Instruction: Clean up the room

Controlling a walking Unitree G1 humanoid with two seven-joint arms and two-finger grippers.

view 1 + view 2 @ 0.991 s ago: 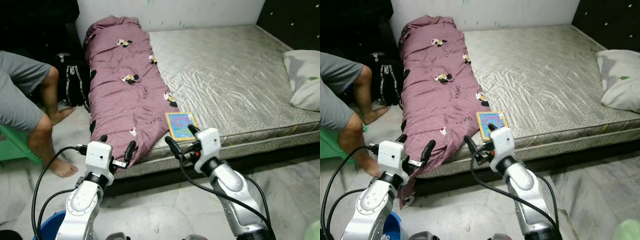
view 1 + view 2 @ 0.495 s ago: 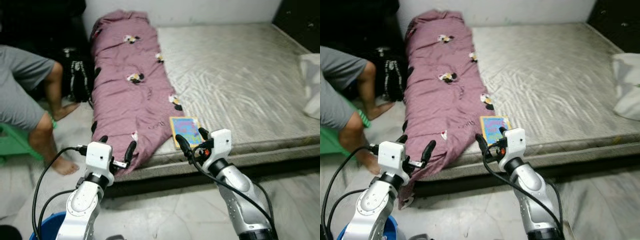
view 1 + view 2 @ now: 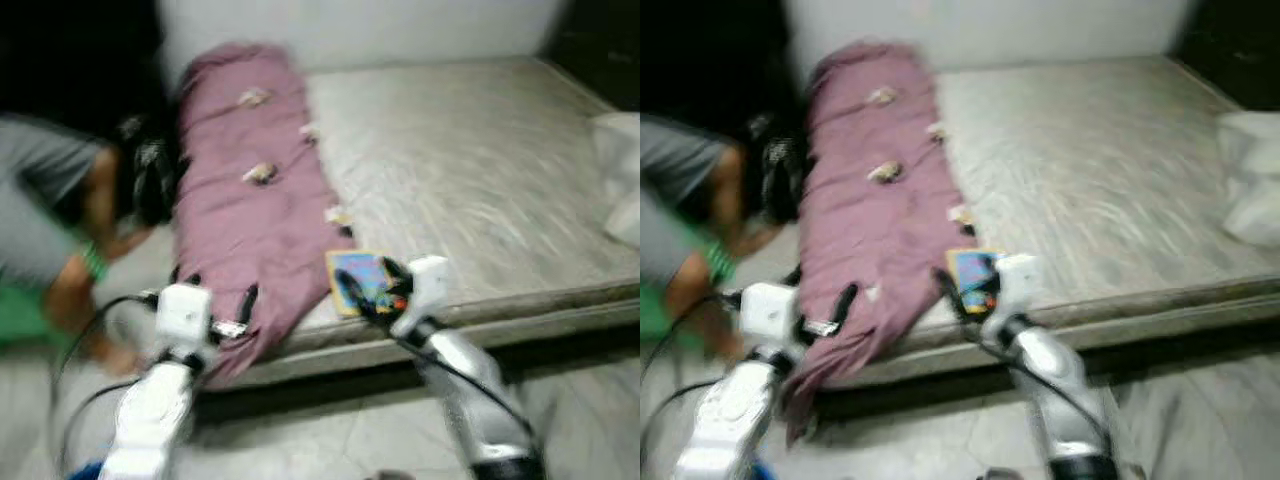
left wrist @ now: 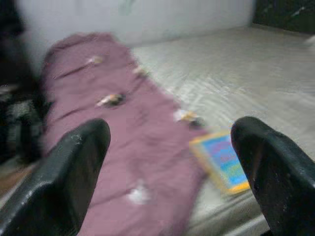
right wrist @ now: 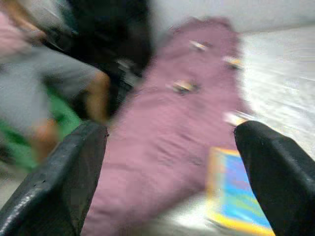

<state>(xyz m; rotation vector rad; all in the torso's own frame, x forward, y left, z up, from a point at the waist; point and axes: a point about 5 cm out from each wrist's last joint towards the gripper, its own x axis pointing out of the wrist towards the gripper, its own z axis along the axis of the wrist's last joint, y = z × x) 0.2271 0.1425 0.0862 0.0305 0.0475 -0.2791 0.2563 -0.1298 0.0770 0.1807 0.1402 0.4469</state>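
All the views are smeared with blur, so fine detail is hard to trust. A bare mattress (image 3: 480,170) with a pale, quilted, slightly shiny cover lies low over a pale tiled floor (image 3: 330,430), against a light wall. Along its left side stretches a long mauve quilt (image 3: 250,190), soft and rumpled, dotted with small light and dark motifs, its lower end spilling over the mattress edge. Just beside the quilt's lower right edge, near the front edge of the mattress, lies a thin flat rectangular book (image 3: 358,280) with a yellow border and a blue cover. A white pillow (image 3: 622,190) sits at the right edge of the bed. At the far left a seated person in grey clothing (image 3: 45,200) has a bare leg down by something green, with a dark bag behind. The right gripper (image 3: 368,288) hangs right at the book, its jaws spread wide but not around it, seemingly not yet touching. The left gripper (image 3: 218,300) hovers with jaws wide apart at the quilt's hanging end.
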